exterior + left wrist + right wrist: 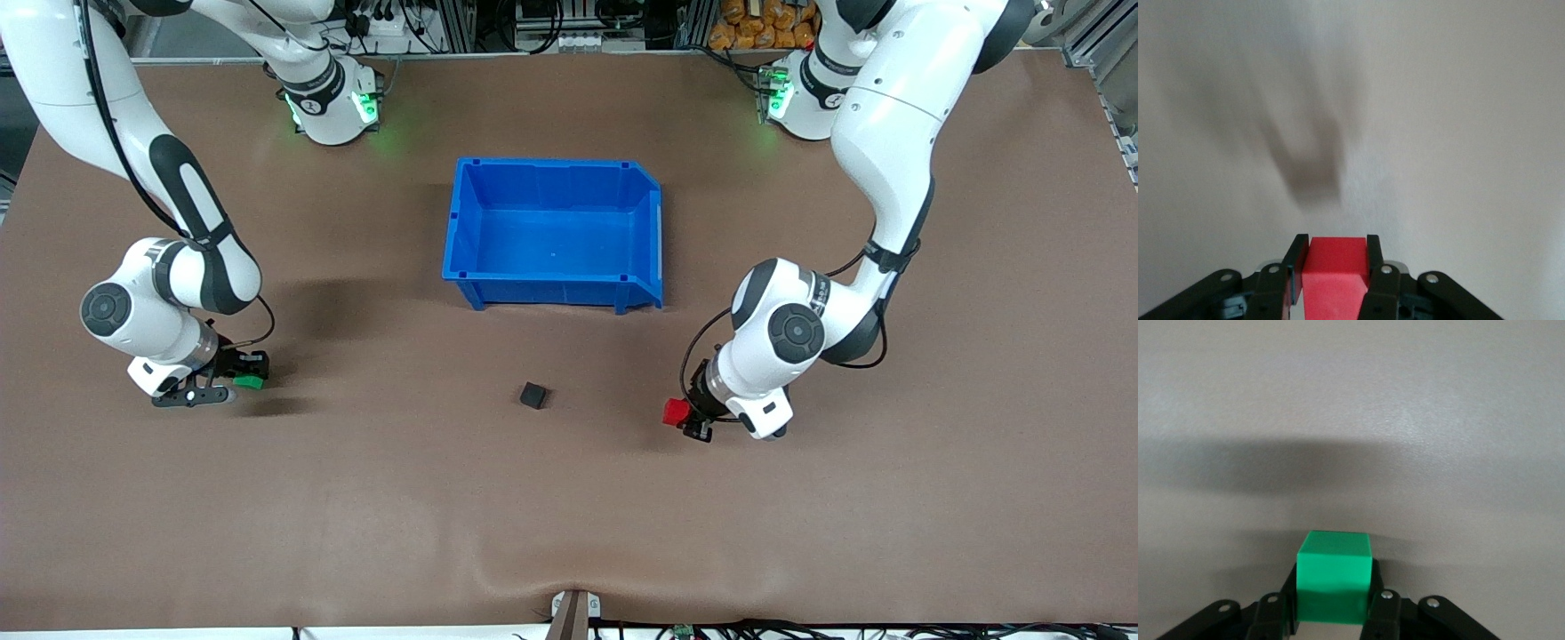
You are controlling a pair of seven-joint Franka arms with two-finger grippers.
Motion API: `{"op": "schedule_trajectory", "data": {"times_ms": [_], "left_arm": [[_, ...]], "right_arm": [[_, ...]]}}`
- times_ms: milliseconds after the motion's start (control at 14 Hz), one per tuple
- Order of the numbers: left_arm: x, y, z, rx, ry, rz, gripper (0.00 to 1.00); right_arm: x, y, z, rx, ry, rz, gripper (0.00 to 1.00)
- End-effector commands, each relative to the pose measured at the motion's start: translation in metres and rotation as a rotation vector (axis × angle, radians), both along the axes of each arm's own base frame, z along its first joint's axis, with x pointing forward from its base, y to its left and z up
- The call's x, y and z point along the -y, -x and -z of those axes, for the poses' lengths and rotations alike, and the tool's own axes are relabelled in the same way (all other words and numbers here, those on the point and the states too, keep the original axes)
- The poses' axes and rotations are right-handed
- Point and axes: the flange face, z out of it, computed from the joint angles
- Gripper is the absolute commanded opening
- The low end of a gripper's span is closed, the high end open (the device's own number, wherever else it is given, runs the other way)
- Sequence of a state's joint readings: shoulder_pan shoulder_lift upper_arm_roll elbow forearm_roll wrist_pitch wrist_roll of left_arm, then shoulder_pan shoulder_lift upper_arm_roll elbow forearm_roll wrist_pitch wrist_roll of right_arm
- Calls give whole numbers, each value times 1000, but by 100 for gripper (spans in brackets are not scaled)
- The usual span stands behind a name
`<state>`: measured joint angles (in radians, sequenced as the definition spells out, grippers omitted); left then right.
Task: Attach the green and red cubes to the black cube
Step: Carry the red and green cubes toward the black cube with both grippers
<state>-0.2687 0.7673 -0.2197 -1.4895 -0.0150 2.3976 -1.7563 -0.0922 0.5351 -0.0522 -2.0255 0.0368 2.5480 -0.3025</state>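
Note:
The black cube [533,396] sits on the brown table, nearer the front camera than the blue bin [465,233]. My left gripper [683,416] is shut on the red cube [676,411], low over the table toward the left arm's end, well short of the black cube. The left wrist view shows the red cube [1334,273] clamped between the fingers [1373,267]. My right gripper [242,380] is shut on the green cube [248,382], low over the table toward the right arm's end. The right wrist view shows the green cube [1334,585] between the fingers [1379,600].
The open blue bin stands at the table's middle, farther from the front camera than the black cube, with nothing in it. The brown table [569,516] spreads bare round the cubes. A small fixture [573,613] sits at the table's near edge.

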Motion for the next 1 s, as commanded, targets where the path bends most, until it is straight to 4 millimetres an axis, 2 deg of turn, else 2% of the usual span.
{"op": "schedule_trajectory", "data": {"times_ms": [0,143,286,357,500,643,786,929], "left_arm": [[30,-9,-2,-19,34,-50,0],[43,-10,1,-36,49,-69,0],[59,-8,7,-46,62,-108,0],[68,-7,12,-51,68,-128,0],[89,0,16,-57,80,-164,0],[101,2,12,-43,101,-199,0],[112,6,21,-28,128,-248,0],[126,14,35,-16,141,-261,0]], "right_arm": [[3,-12,-23,2,-5,-139,0],[-11,-27,-37,35,3,-333,0],[-43,-48,-57,80,22,-619,0],[-70,-60,-69,108,38,-775,0],[-147,-84,-100,181,78,-1049,0],[-211,-91,-110,214,96,-1217,0],[-282,-82,-88,205,75,-1313,0],[-341,-72,-66,202,48,-1358,0]]}}
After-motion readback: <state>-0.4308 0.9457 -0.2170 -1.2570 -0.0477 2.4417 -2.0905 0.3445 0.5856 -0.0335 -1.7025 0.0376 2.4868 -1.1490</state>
